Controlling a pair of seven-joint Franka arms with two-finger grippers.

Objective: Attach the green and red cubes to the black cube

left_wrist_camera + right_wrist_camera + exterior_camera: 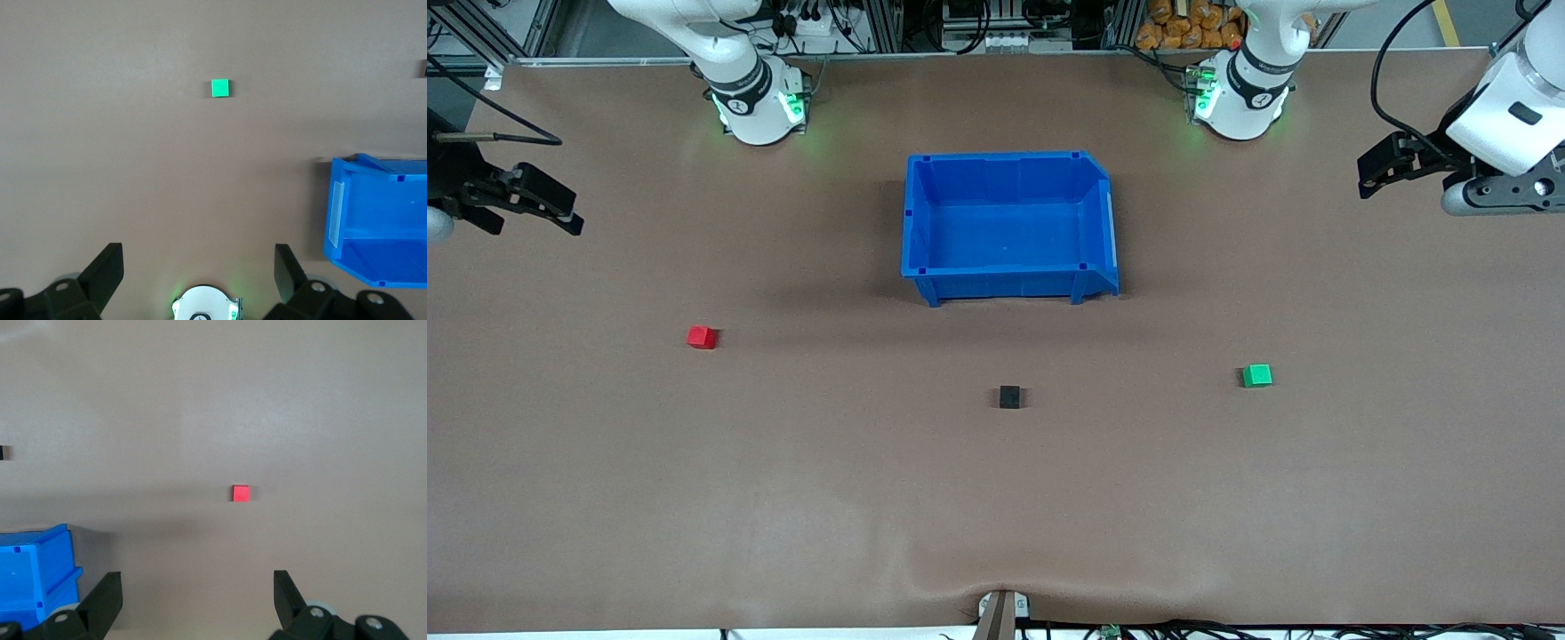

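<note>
The black cube (1009, 396) sits on the brown table, nearer to the front camera than the blue bin. The red cube (702, 337) (241, 493) lies toward the right arm's end of the table. The green cube (1257, 375) (219, 87) lies toward the left arm's end. All three stand apart from one another. My left gripper (1371, 176) (199, 257) hangs open and empty high over its end of the table. My right gripper (569, 212) (197, 583) hangs open and empty over the other end. A sliver of the black cube (424, 68) (4, 453) shows at each wrist view's edge.
A large blue bin (996, 283) (373, 167) (40, 553) stands empty mid-table between the two arm bases. The left arm's base (203, 303) shows between the left gripper's fingers. Cables and a clamp (1003, 613) sit at the table's near edge.
</note>
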